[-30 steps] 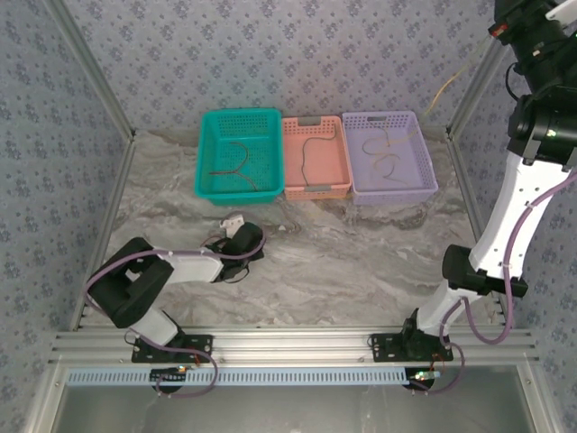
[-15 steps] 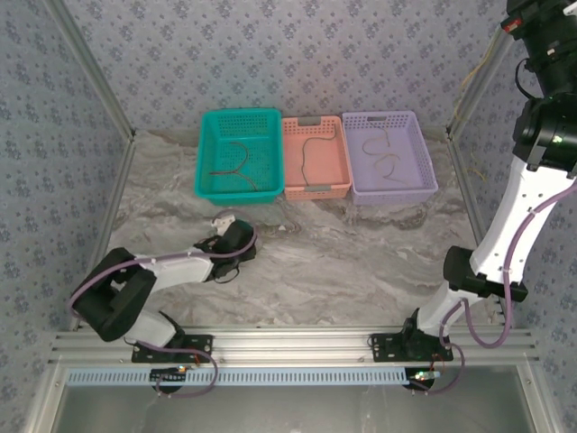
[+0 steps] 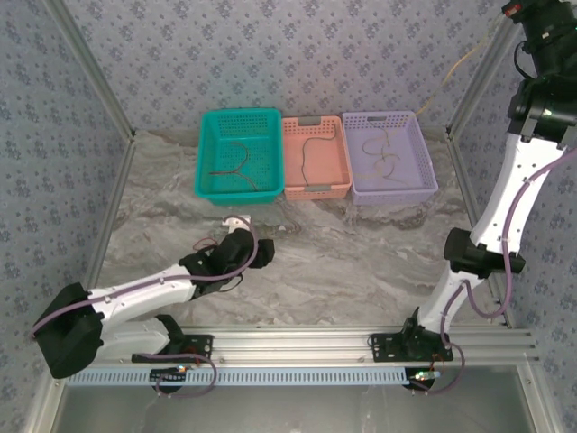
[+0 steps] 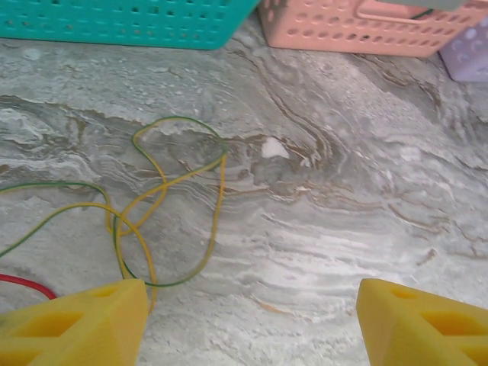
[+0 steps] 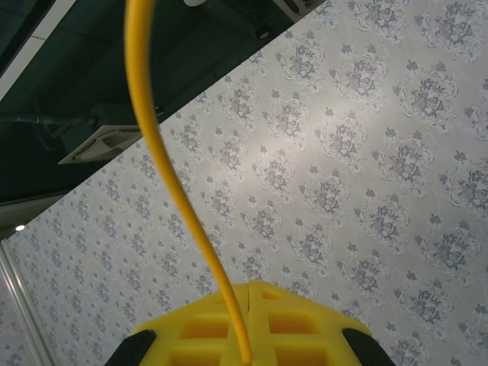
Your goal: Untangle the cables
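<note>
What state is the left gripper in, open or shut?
Open. The left gripper has its fingers wide apart, with table between them.

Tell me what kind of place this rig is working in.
Probably a purpose-built robot test booth, not a home or workshop: patterned panel walls held by bare metal posts enclose a marble-look table, with the arms' bases bolted to an aluminium rail at its near edge.

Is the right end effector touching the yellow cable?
Touching. In the right wrist view the yellow cable runs down into the seam between the shut fingers of the right end effector.
</note>
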Available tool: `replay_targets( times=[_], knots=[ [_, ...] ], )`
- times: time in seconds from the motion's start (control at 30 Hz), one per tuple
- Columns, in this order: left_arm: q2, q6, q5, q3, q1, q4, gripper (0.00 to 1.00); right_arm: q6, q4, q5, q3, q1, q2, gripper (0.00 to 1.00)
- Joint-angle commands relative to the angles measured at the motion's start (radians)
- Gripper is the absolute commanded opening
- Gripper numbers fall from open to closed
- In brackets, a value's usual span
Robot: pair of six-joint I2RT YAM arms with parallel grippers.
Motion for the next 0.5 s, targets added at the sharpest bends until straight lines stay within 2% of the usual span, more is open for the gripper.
replay_targets(
  times=[0.0, 0.27, 0.47],
  knots=[
    [-0.037, 0.021, -0.004, 0.014, -0.025, -0.048, 0.72, 0.017, 0.087, 0.012, 0.049, 0.015, 0.057, 0.0],
    [-0.054, 0.009, -0.012, -0.003, -0.057, -0.051, 0.72, -0.036, 0.084, 0.048, 0.058, 0.072, 0.097, 0.0],
    [-0.055, -0.007, -0.011, -0.022, -0.072, -0.034, 0.72, -0.089, 0.015, 0.043, 0.034, 0.084, 0.113, 0.0]
  ],
)
